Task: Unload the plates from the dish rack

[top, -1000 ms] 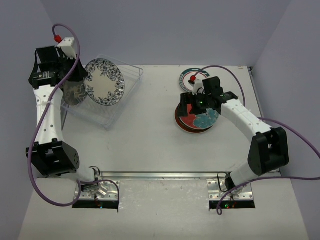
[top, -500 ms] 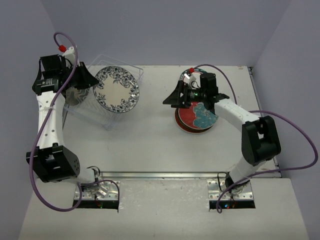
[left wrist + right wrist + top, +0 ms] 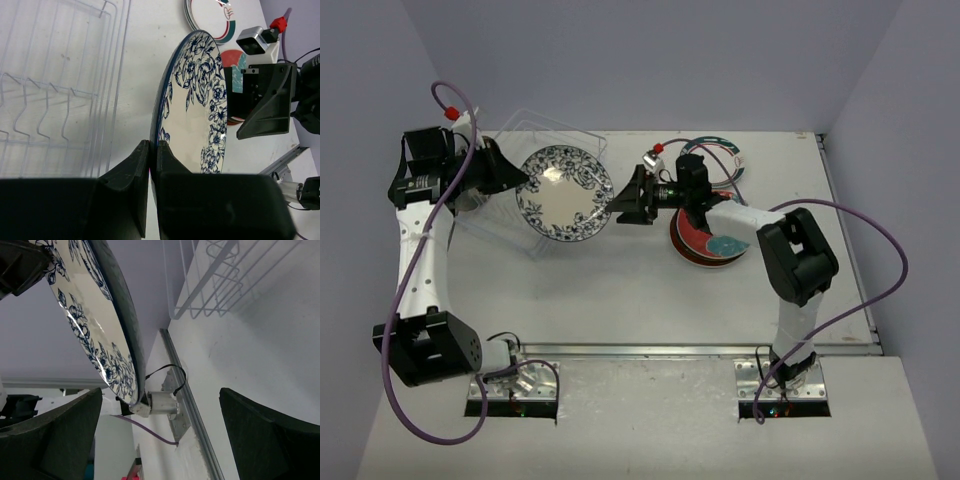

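My left gripper (image 3: 517,179) is shut on the left rim of a white plate with a blue floral border (image 3: 565,193) and holds it face up over the right end of the clear dish rack (image 3: 500,228). In the left wrist view the fingers (image 3: 141,155) pinch the plate's rim (image 3: 200,110). My right gripper (image 3: 618,201) is open, facing the plate's right edge. In the right wrist view the plate's edge (image 3: 95,325) reaches down between the spread fingers (image 3: 55,435); no contact shows. A dark speckled plate (image 3: 463,200) stands in the rack, partly hidden by my left arm.
A stack with a red and teal plate (image 3: 718,243) on top lies right of centre. A white plate with a teal-red ring (image 3: 725,158) lies at the back right. The rack's wire slots (image 3: 45,100) are bare in the left wrist view.
My left gripper has carried the floral plate rightward out over the rack's end. My right arm has swung left from the stack and now faces the plate's right edge, open.
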`<action>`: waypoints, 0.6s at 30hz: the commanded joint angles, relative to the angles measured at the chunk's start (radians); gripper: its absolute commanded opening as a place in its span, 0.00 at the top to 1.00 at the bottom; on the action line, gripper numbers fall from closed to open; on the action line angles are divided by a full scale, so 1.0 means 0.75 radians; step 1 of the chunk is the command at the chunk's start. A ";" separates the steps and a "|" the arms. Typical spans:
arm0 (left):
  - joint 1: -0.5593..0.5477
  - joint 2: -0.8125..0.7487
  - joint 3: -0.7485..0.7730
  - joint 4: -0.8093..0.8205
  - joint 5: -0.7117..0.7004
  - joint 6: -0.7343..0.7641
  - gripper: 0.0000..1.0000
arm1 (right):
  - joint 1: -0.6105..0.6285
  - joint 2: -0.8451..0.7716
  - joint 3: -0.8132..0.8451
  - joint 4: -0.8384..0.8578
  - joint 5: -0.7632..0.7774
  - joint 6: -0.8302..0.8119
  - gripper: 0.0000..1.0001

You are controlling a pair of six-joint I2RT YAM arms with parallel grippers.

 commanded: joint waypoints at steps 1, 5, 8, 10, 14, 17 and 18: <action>-0.002 -0.085 -0.025 0.136 0.201 -0.077 1.00 | 0.056 0.044 0.146 0.170 0.014 0.086 0.01; -0.004 -0.102 -0.081 0.134 0.246 -0.084 1.00 | 0.095 0.069 0.179 0.278 0.056 0.130 0.09; -0.010 -0.115 -0.116 0.138 0.279 -0.089 1.00 | 0.098 0.078 0.192 0.312 0.081 0.175 0.36; -0.014 -0.119 -0.128 0.140 0.286 -0.091 1.00 | 0.098 0.080 0.195 0.331 0.083 0.186 0.51; -0.021 -0.121 -0.134 0.132 0.278 -0.081 1.00 | 0.086 0.012 0.119 0.316 0.050 0.162 1.00; -0.019 -0.117 -0.124 0.091 0.244 -0.055 0.79 | 0.029 -0.089 0.017 0.259 0.035 0.114 1.00; -0.019 -0.115 -0.120 0.077 0.228 -0.042 0.60 | -0.005 -0.152 -0.045 0.229 0.021 0.081 1.00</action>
